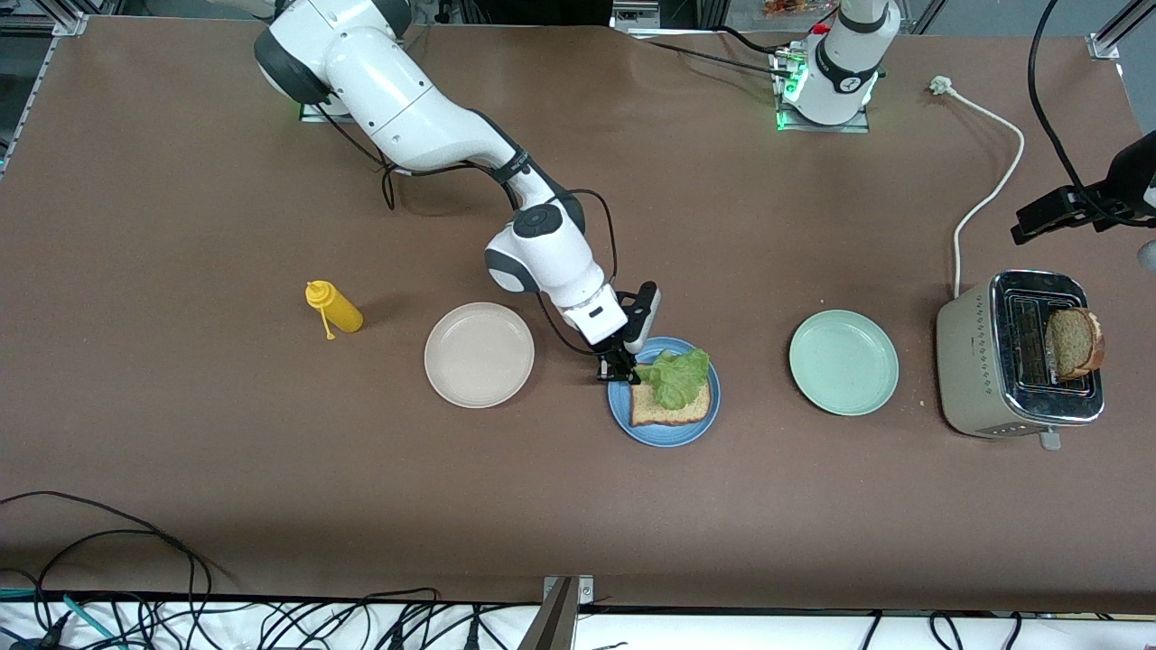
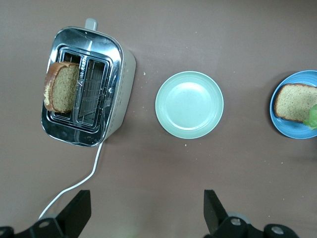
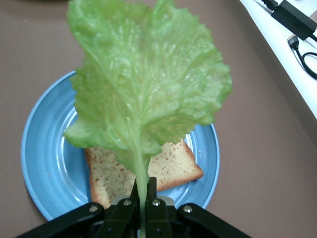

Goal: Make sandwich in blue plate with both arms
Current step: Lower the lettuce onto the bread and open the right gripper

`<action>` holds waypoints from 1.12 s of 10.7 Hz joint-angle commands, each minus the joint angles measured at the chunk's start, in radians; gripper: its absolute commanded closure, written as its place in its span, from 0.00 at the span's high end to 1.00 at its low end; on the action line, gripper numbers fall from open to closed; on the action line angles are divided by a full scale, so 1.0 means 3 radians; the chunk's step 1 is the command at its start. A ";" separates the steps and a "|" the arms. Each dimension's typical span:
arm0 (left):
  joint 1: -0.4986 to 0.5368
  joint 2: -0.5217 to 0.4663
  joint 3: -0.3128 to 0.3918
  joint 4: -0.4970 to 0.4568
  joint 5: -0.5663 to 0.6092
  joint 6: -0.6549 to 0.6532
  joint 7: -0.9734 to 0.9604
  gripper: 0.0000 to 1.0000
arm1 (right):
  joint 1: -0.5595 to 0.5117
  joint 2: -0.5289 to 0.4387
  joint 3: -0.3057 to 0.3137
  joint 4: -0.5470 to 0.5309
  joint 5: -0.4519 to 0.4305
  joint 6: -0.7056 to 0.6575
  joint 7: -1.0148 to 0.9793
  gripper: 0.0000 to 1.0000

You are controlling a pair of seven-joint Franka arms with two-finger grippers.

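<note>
The blue plate [image 1: 664, 431] holds one slice of brown bread [image 1: 668, 408]. My right gripper [image 1: 620, 368] is shut on the stem of the green lettuce leaf [image 1: 675, 375] and holds it just over the bread and plate. In the right wrist view the lettuce [image 3: 148, 79] hangs from the shut gripper [image 3: 143, 193] over the bread [image 3: 168, 168] and plate [image 3: 44, 163]. A second bread slice [image 1: 1073, 342] stands in the toaster [image 1: 984, 361]; it also shows in the left wrist view [image 2: 62, 87]. My left gripper [image 2: 146, 210] is open and empty, high above the table by the toaster [image 2: 114, 84].
A mint-green plate [image 1: 843, 362] lies between the blue plate and the toaster. A cream-white plate [image 1: 479, 354] and a yellow squeeze bottle [image 1: 334, 308] lie toward the right arm's end. The toaster's white cord [image 1: 989, 194] runs toward the bases.
</note>
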 commanded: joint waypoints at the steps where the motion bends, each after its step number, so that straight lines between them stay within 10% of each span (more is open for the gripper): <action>1: 0.0013 -0.0022 -0.0013 0.0026 0.0017 -0.0001 0.0078 1.00 | 0.0020 0.0150 -0.0037 0.0220 -0.0038 0.0058 -0.0021 0.00; 4: 0.0018 -0.0022 -0.0008 0.0026 0.0017 0.0004 0.0078 1.00 | 0.0015 0.0165 -0.0057 0.0241 -0.0028 0.0058 -0.0011 0.00; 6: 0.0018 -0.0022 -0.0013 0.0026 0.0017 0.0004 0.0078 1.00 | 0.0010 0.0165 -0.0052 0.0241 -0.0007 0.0058 0.0030 0.58; 12: 0.0018 -0.0016 -0.0013 0.0026 0.0027 0.0004 0.0073 1.00 | 0.0005 0.0124 -0.0047 0.0235 0.0008 0.0022 0.0086 1.00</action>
